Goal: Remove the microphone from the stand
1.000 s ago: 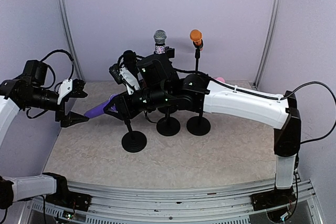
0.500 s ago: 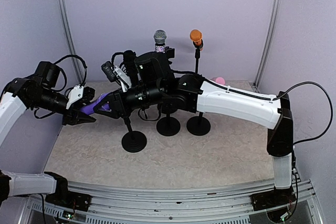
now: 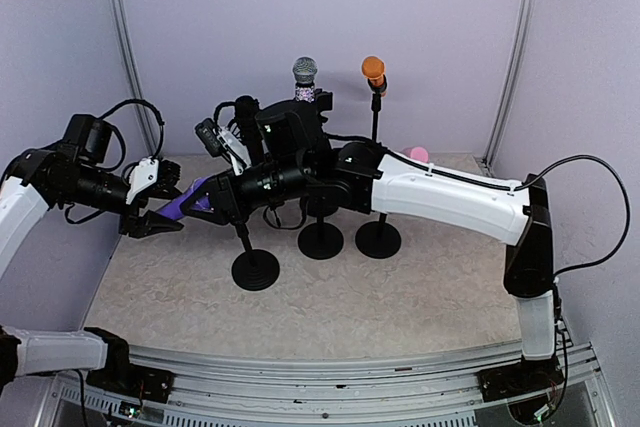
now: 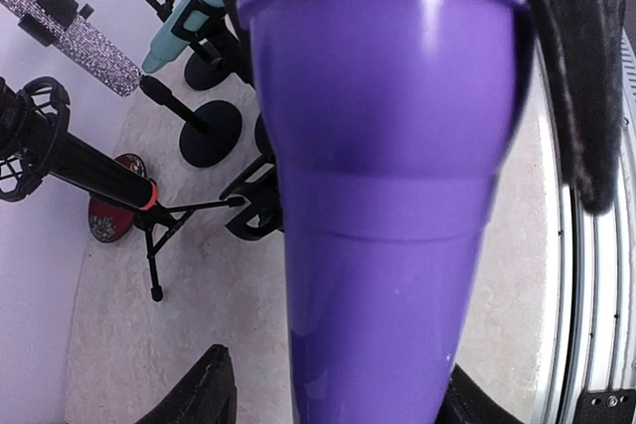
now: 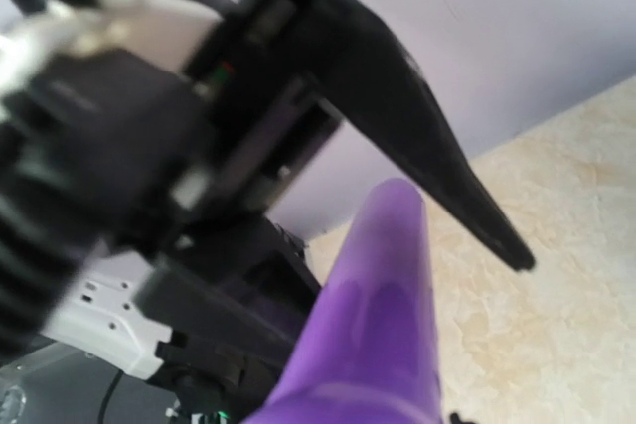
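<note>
Top external view shows the left claw (image 3: 158, 213) now set around the thin tail of the purple microphone (image 3: 183, 204), where a second ago it was just at the end of that tail with its jaws spread wide. The left arm has swung in toward the middle, and the right arm has carried the microphone a little up and toward it. The right claw (image 3: 215, 197) is clamped on the thicker part of the microphone and holds it nearly level above the table (image 3: 420, 287), tail pointing left; that grip looks no different from a second ago. The left jaws stand narrower than before, one on each side of the tail. In the left wrist view the purple body still leaves a gap to one of them, so they only bracket it as yet. The stand (image 3: 255, 269) has its round base on the table just below the right claw, and its pole leans up behind that claw, so I cannot tell whether the microphone is free of the clip. By my judgement this starts a pass from right to left, or a two-handed pull, and the left grip must be firm before the right lets go.
</note>
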Controlling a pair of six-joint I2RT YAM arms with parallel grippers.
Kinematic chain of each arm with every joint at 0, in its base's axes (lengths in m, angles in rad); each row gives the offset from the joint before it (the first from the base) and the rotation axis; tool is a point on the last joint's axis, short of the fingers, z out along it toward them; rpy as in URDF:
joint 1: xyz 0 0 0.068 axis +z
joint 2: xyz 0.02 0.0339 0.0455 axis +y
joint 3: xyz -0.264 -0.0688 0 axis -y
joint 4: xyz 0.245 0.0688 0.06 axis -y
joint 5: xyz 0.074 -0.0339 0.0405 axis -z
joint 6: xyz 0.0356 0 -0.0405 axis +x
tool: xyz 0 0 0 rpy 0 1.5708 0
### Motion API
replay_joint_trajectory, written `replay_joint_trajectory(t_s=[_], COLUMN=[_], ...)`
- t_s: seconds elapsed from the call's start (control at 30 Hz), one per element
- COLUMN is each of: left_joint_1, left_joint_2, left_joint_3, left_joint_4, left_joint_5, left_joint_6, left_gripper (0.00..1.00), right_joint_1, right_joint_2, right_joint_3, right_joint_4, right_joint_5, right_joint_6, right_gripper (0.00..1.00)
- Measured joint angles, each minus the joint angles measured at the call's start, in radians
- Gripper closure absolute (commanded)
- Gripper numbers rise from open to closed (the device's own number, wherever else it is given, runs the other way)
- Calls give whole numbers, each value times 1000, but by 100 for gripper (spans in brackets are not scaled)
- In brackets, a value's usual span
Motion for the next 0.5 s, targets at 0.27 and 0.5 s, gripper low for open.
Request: replay_joint_trajectory(t_s=[0.27,0.5], left_joint_1=[0,-9], left_joint_2=[-6,-16], left_joint_3=[-18,-58], left_joint_4=[14,47], left_joint_5=[-18,-26], left_joint_6=[3,0], left_gripper=[70,100], right_joint_1=[-2,-6], right_joint_2=[16,25], right_joint_3=[17,18], right_joint_4=[-26,-31], right_joint_5=[34,26], right_joint_6=[-4,-2], right_gripper=[100,64])
